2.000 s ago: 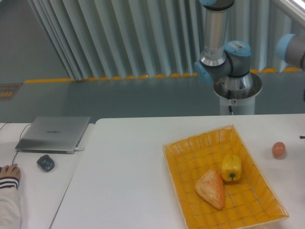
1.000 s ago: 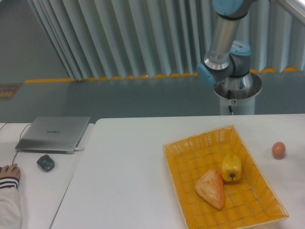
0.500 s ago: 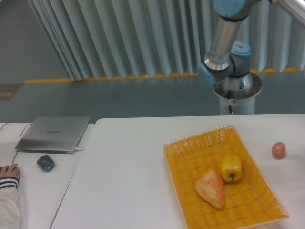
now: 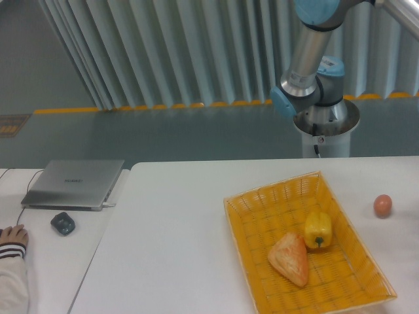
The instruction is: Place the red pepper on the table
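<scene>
At the far left edge a person's hand (image 4: 13, 234) in a striped cuff rests on a separate white side desk (image 4: 46, 261); just right of it lies a small dark computer mouse (image 4: 63, 223), and behind that a closed silver laptop (image 4: 74, 184); a narrow seam parts this desk from the large flat white tabletop with rounded corners (image 4: 170, 242), whose left and middle stretch is bare white surface from back edge to front; further right a woven yellow-orange basket tray (image 4: 249, 261) sits askew, its near corner running towards the front edge; inside lie a triangular golden pastry (image 4: 289, 258) and, touching it, a yellow bell pepper (image 4: 317, 229); right of the basket, apart from its rim and near the table's right edge, a small orange-pink egg-like ball (image 4: 383, 205) stands alone; behind the table rises the grey-and-blue robot arm (image 4: 308, 65), leaving the frame at the top; the gripper is out of view, so its state cannot be told; no red pepper shows anywhere
</scene>
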`<state>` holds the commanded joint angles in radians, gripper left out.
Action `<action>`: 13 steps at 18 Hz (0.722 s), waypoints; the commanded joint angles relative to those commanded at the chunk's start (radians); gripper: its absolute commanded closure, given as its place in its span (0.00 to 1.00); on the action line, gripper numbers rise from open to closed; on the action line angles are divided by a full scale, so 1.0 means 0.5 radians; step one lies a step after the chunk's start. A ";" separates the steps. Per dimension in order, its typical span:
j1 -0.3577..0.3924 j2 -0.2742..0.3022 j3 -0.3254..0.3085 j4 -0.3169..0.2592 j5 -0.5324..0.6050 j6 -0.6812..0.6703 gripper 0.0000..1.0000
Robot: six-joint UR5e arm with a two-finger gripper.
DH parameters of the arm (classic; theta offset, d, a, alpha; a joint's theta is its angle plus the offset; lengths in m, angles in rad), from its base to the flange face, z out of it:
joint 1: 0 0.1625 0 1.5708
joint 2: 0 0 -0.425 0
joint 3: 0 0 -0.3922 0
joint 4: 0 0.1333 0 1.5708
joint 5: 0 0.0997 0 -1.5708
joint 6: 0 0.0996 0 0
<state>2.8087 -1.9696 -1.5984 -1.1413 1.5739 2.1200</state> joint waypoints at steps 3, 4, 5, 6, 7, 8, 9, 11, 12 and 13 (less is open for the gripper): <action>0.000 0.018 0.003 0.000 -0.009 0.000 0.08; 0.000 0.021 0.003 0.000 -0.049 0.003 0.08; 0.003 0.028 0.006 -0.003 -0.076 0.006 0.07; 0.003 0.046 0.003 -0.003 -0.089 0.006 0.06; 0.003 0.067 0.003 -0.009 -0.089 0.003 0.05; 0.003 0.104 0.006 -0.024 -0.089 0.003 0.04; 0.003 0.150 0.006 -0.040 -0.098 0.003 0.02; -0.003 0.227 0.009 -0.159 -0.187 -0.018 0.01; -0.003 0.270 0.009 -0.187 -0.214 -0.021 0.00; -0.006 0.300 0.009 -0.202 -0.224 -0.021 0.00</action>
<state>2.8057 -1.8195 -1.5938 -1.2424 1.4619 2.1092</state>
